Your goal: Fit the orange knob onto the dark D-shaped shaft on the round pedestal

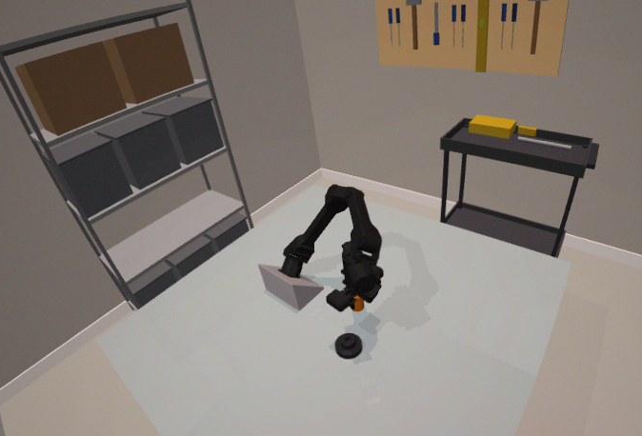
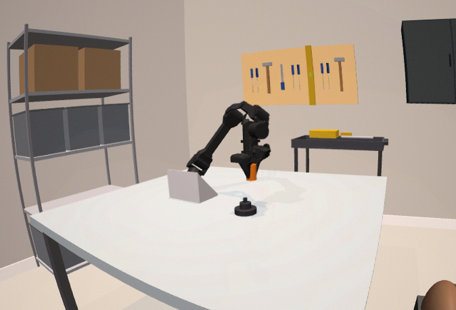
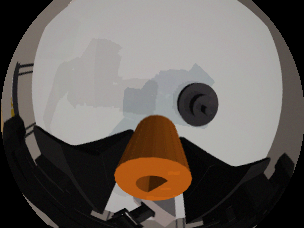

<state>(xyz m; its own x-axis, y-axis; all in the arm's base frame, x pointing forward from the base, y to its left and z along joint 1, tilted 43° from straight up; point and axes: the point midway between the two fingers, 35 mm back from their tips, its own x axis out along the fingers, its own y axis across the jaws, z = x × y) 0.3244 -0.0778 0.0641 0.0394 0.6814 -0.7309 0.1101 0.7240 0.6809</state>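
Observation:
The orange knob (image 1: 357, 304) (image 2: 252, 172) (image 3: 156, 150) is upright and raised above the table. My gripper (image 1: 356, 302) (image 2: 251, 174) (image 3: 155, 138) is shut on it, one finger on each side. In the wrist view the knob's near end face shows a dark hole with a straight edge and a pointed corner. The round black pedestal (image 1: 349, 351) (image 2: 245, 211) (image 3: 211, 95) stands on the table, nearer the top and exterior views than the knob, and up and to the right of it in the wrist view. Its dark shaft (image 2: 245, 200) points up; the shaft's flat side cannot be made out.
A grey wedge-shaped block (image 1: 287, 288) (image 2: 184, 185) stands at the arm's base, left of the gripper in the top and exterior views. The pale table (image 1: 260, 369) (image 2: 199, 248) carries the arm and pedestal. A shelf rack and a dark cart (image 1: 517, 154) (image 2: 338, 143) stand beyond the table.

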